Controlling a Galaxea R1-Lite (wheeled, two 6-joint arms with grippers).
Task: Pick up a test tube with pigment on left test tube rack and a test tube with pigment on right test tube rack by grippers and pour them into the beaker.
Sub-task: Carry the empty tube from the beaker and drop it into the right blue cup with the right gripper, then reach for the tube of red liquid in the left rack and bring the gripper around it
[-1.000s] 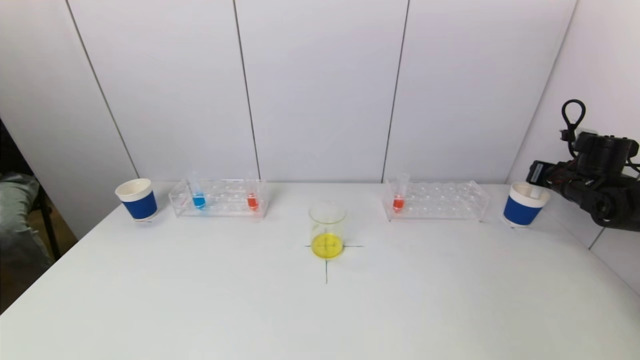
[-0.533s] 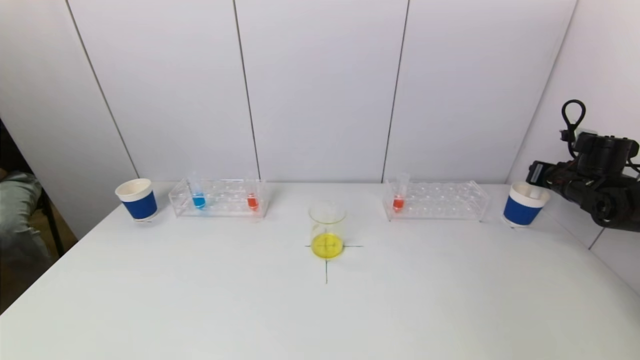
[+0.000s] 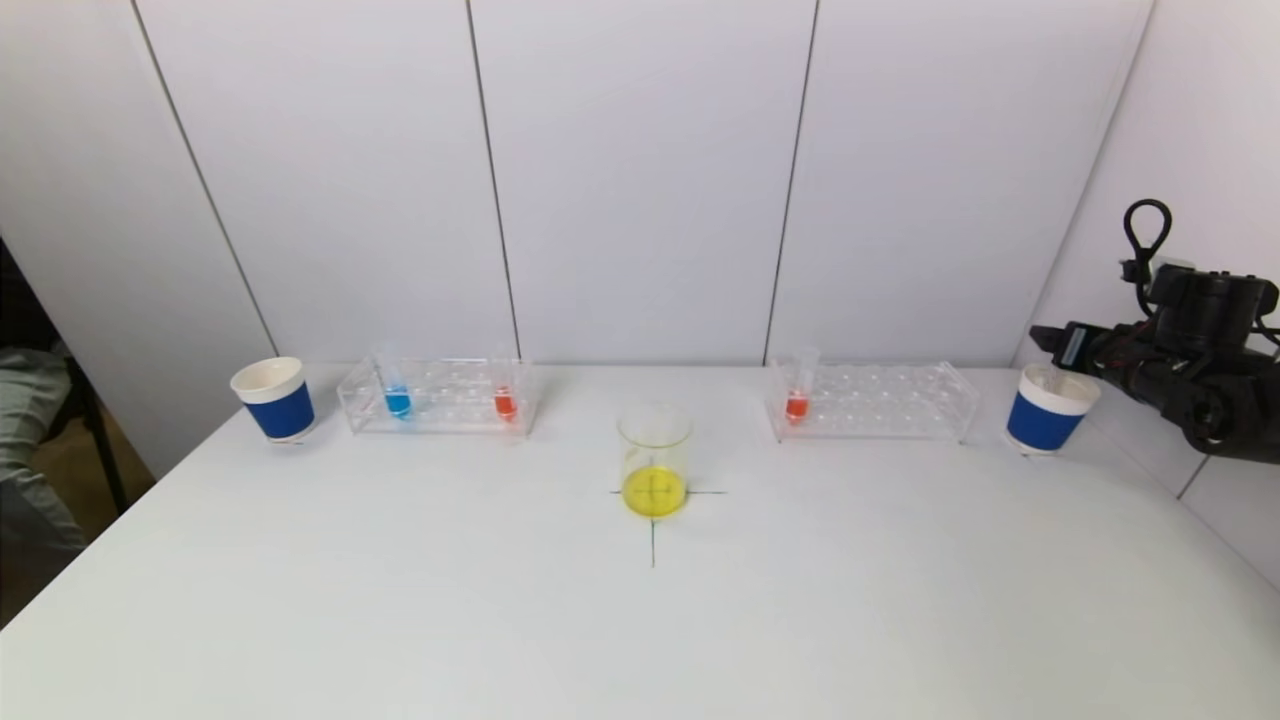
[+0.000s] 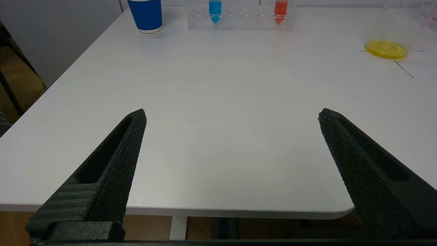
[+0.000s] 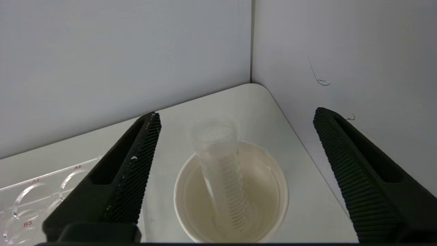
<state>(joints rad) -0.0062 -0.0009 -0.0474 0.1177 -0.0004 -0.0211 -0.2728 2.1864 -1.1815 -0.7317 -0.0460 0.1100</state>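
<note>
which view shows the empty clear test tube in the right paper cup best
The right wrist view: the empty clear test tube leans inside the white-lined paper cup, framed by the open right gripper. The head view shows only the blue cup with a faint tube tip. The left wrist view misses it.

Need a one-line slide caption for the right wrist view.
Right gripper open above the paper cup, an empty test tube leaning inside it.
</note>
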